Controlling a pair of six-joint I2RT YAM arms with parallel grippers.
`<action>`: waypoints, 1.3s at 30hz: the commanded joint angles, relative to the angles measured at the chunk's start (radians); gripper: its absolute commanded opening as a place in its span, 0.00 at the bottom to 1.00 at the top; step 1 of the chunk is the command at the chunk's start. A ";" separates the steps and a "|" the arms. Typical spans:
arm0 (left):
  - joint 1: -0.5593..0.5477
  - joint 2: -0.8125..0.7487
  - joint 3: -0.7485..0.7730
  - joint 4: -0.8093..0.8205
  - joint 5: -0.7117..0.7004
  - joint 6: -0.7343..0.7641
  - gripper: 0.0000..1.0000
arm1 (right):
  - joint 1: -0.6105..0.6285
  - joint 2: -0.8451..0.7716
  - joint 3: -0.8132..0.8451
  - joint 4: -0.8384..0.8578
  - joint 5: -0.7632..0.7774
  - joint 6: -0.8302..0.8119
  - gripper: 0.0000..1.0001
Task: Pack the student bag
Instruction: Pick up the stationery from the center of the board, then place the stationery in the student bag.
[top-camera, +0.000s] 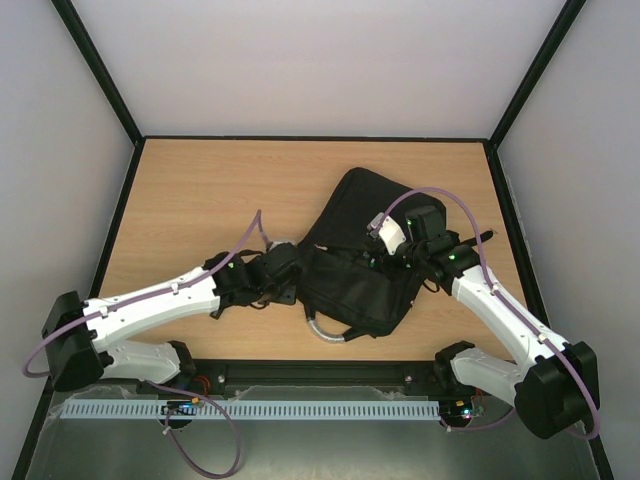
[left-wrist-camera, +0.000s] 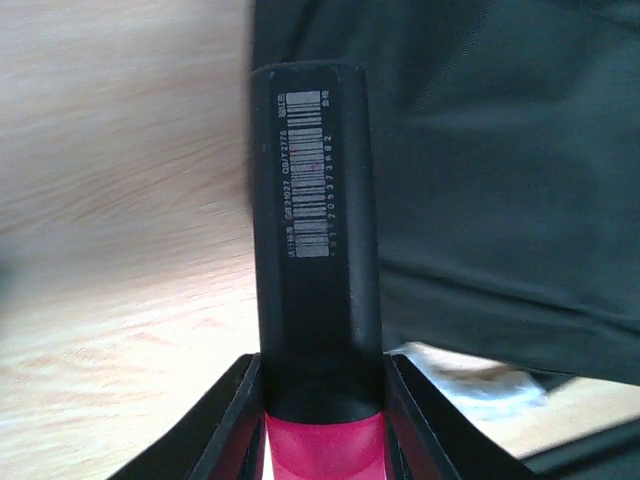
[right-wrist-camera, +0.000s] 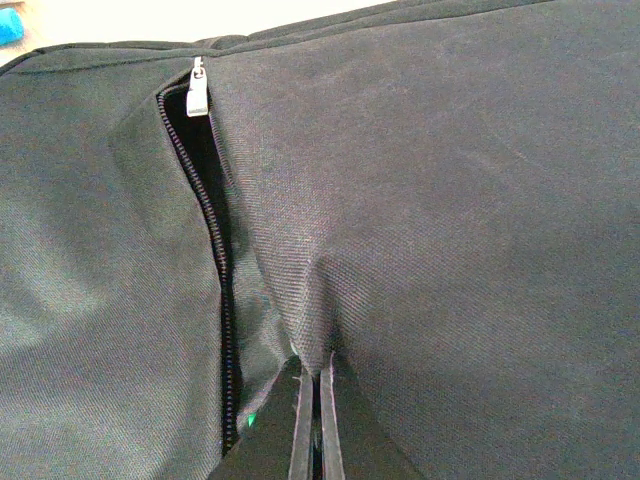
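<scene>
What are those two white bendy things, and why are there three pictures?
They are two robot arms bolted to a wooden table. One picture looks down from above; the other two come from little cameras on each arm's wrist. On the table lies a big black student bag with a grey handle. The left gripper holds a black and pink marker with a barcode, right beside the bag. The right gripper is pinching the bag's cloth next to an open zip, lifting it a little, probably so the marker can go in.
</scene>
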 joint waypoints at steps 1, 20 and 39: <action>-0.010 0.058 0.090 0.048 0.130 0.153 0.23 | 0.001 -0.026 -0.001 -0.015 -0.051 -0.001 0.01; -0.011 0.499 0.375 0.199 0.297 0.373 0.21 | -0.001 -0.037 -0.006 -0.007 -0.060 0.007 0.01; 0.021 0.664 0.601 0.199 0.080 0.470 0.25 | -0.002 -0.030 -0.009 -0.007 -0.060 0.002 0.01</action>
